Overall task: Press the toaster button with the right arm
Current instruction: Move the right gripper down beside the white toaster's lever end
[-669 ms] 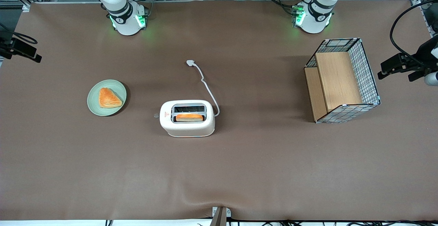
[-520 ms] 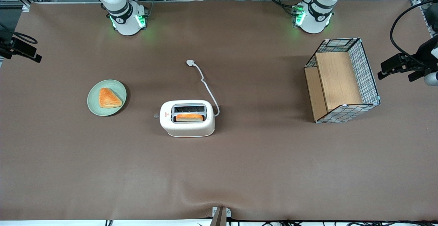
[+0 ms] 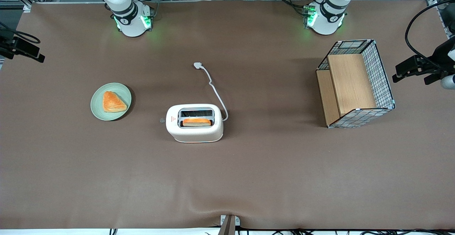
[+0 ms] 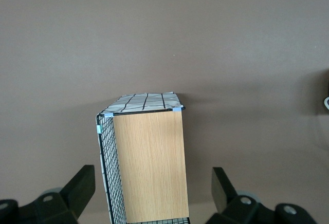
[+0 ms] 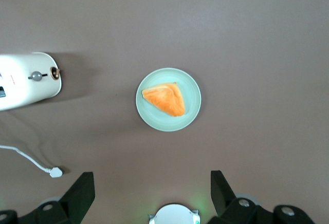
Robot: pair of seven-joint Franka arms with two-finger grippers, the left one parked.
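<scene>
The white toaster [image 3: 194, 123] stands mid-table with a toast slice [image 3: 196, 122] in the slot nearer the front camera. Its small grey button [image 3: 162, 120] juts from the narrow end that faces the working arm's end of the table. The right wrist view shows the toaster [image 5: 25, 82] and the button [image 5: 36, 76] too. My right gripper [image 3: 33, 53] hangs off toward the working arm's end, well away from the toaster. In the wrist view the gripper [image 5: 151, 196] is open and empty, its fingers [image 5: 82, 190] wide apart above the plate.
A green plate [image 3: 97, 112] with a triangular pastry [image 3: 113, 102] lies between my gripper and the toaster. The toaster's white cord [image 3: 215, 91] runs away from the front camera to a plug [image 3: 198, 65]. A wire basket with wooden panels [image 3: 355, 84] stands toward the parked arm's end.
My right gripper has shifted very slightly away from the front camera. The toaster, plate and basket have not moved.
</scene>
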